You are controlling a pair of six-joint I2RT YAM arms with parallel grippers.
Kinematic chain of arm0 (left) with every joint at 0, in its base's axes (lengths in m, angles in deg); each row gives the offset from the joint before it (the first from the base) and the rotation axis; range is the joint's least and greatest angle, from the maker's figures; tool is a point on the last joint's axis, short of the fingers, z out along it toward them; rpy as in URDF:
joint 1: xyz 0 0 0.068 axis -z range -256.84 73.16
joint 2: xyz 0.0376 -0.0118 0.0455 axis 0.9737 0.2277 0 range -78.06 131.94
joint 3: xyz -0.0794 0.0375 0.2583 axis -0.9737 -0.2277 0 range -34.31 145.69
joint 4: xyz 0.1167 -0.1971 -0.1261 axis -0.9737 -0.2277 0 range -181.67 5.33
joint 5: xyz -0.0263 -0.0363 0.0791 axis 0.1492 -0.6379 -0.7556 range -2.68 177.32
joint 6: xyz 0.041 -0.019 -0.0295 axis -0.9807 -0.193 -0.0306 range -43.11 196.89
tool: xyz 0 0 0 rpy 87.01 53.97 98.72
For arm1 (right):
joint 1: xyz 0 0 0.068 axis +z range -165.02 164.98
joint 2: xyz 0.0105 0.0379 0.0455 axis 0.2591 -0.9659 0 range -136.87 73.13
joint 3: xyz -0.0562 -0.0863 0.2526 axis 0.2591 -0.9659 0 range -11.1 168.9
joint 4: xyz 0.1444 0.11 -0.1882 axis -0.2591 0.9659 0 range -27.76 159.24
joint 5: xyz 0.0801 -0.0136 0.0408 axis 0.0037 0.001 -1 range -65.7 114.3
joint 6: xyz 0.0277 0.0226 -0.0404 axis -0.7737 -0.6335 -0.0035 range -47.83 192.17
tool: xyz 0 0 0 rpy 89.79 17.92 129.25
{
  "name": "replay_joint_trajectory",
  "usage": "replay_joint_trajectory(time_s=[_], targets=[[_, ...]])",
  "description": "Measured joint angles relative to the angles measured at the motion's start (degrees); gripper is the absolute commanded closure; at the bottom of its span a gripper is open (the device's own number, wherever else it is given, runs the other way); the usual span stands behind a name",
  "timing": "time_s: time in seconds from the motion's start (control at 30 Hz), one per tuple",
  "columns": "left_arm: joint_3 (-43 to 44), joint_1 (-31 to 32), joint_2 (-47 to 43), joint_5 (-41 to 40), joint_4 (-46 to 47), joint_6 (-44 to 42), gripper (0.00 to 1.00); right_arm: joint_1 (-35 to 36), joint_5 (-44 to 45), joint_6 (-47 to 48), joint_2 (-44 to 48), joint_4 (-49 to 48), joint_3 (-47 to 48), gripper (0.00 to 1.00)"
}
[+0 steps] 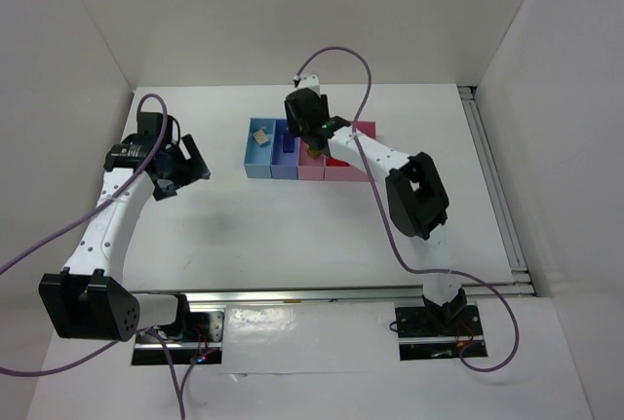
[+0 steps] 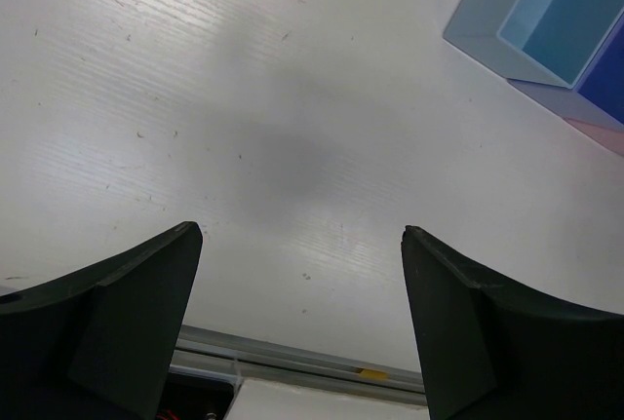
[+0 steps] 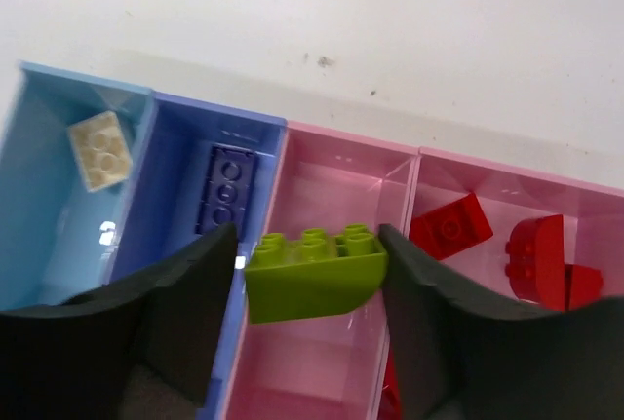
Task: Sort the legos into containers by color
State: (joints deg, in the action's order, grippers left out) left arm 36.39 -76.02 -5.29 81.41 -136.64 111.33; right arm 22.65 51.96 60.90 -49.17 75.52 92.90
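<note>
Well, the white surface [image 1: 292, 225] has plenty of open room. Walls close it at 9, 12 and 3 o'clock, and a metal rail [image 1: 497, 196] runs along the 3 o'clock edge. Four joined trays sit toward 12: light blue tray [image 3: 39, 206], periwinkle tray [image 3: 175, 196], narrow pink tray [image 3: 331, 176] and wider pink tray [image 3: 507, 186].

The right end effector [image 3: 310, 245] is opening around the one lime green brick [image 3: 314, 274] over the narrow pink tray. Its long axis runs 9 to 3 across the row, studs toward 12.

One beige brick [image 3: 99, 150] lies in the light blue tray. One dark blue brick [image 3: 226, 189] lies in the periwinkle tray, long axis 12 to 6. At least two red bricks [image 3: 450, 227] lie in the wider pink tray.

The left end effector [image 2: 302, 245] hangs over bare surface at the trays' 9 o'clock, its fingers spread apart with nothing between them.
</note>
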Motion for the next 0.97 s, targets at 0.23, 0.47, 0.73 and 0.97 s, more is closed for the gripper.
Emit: replay_joint_trajectory(time_s=[0.23,0.47,0.73,0.97], targets=[[0.0,0.0,0.2,0.3,0.1,0.0,0.05,-2.6,-1.1,-1.4,-4.5,0.7,1.7,0.02],[0.0,0.0,0.4,0.3,0.2,0.0,0.05,-2.6,3.9,-3.7,1.1,2.4,-0.3,0.01],[0.0,0.0,1.3,1.5,0.7,-0.1,0.05,-12.1,17.5,-22.1,19.5,19.8,-8.8,0.01],[0.0,0.1,0.9,1.6,2.0,-1.5,0.05,-16.8,25.1,-31.1,29.6,30.8,-25.7,0.01]])
